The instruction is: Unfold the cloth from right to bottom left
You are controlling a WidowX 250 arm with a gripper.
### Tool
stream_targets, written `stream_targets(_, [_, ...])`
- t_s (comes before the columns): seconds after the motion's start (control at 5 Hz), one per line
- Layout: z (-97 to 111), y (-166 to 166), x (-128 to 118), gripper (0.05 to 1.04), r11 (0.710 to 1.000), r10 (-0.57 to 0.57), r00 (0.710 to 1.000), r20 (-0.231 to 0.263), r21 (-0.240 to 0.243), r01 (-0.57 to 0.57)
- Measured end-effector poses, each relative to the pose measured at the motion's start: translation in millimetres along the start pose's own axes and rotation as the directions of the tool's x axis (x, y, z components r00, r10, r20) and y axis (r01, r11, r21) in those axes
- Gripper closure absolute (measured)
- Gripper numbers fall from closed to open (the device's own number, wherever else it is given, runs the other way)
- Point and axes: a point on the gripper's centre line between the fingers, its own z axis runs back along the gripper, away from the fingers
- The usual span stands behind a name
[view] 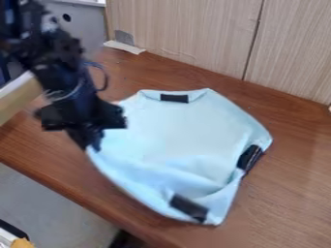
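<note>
The black gripper (94, 144) hangs at the left of the view, its tips together at the cloth's left corner, and it appears shut on that corner. From there the light blue cloth (184, 131) spreads rightward over the brown table. Black patches mark its top edge, right edge and bottom edge. Toward the lower right the cloth is creased, with a flap folded between the right and bottom patches. The gripper covers part of the cloth's upper left edge.
Behind the cloth stands a wood-grain panel wall (188, 34), with a pale strip (124, 47) at its foot. A light wooden bar (19, 99) lies at the left, beside the arm. The table's front edge runs diagonally below the cloth.
</note>
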Motion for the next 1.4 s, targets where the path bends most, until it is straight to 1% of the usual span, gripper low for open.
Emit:
stream_targets(0.2, [-4.8, 11.1, -24.1, 1.024, 1.0, 0.029, 0.999, -0.016, -0.007, -0.029])
stream_targets(0.4, [-25.7, 16.0, -41.3, 1.001, 1.0, 0.009, 0.996, -0.089, -0.022, -0.011])
stream_targets(0.6, [-40.7, 19.0, -48.4, 0.847, 0.999, -0.01, 0.989, -0.145, -0.049, 0.003])
stream_targets(0.8, [-41.3, 19.7, -47.6, 0.587, 0.999, -0.014, 0.987, -0.161, -0.039, 0.008])
stream_targets(1.0, [-40.6, 18.4, -48.5, 0.28, 0.999, -0.016, 0.984, -0.176, -0.038, 0.01])
stream_targets(1.2, [-38.6, 17.2, -47.2, 0.078, 0.999, -0.025, 0.984, -0.176, -0.046, 0.018])
stream_targets(1.4, [-25.9, 13.6, -44.5, 0.078, 0.998, -0.043, 0.988, -0.15, -0.048, 0.036])
